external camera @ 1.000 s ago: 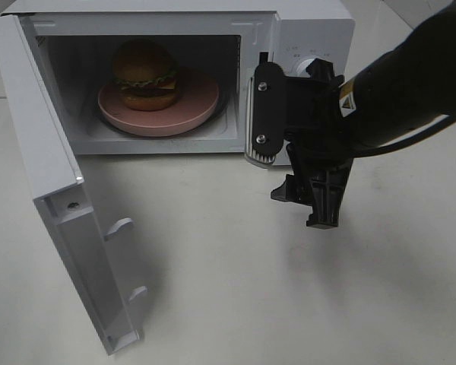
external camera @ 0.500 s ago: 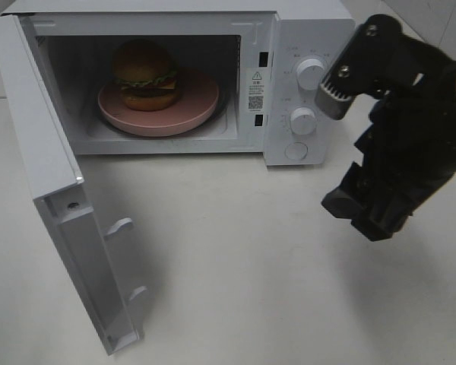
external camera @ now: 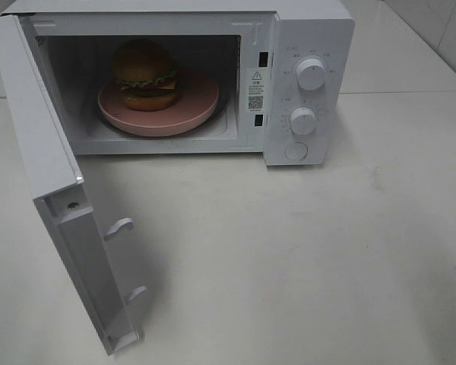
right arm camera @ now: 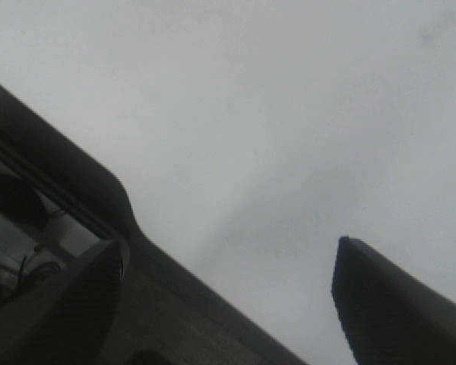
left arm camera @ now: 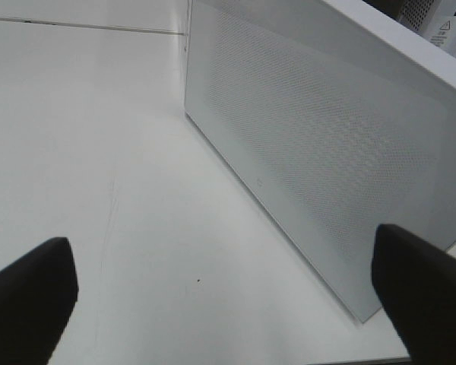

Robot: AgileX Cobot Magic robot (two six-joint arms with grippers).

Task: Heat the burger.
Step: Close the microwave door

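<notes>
The burger (external camera: 144,74) is sitting on the pink plate (external camera: 197,103) inside the open microwave (external camera: 311,30); the left gripper (left arm camera: 224,255) and right gripper (right arm camera: 232,247) (2 pairs of jaws spread wide, empty) are hanging outside, away from it.

Microwave (external camera: 289,30) standing at the rear of the table (external camera: 289,251), with its door (external camera: 42,152) hinged at the left and swung forward, well clear of the cavity. Inside the cavity lies the plate (external camera: 201,99), and the burger (external camera: 144,76) rests near the plate's middle. Right of the cavity, the upper knob (external camera: 311,74) sits above the lower knob (external camera: 302,120), with the button (external camera: 296,150) beneath both.
</notes>
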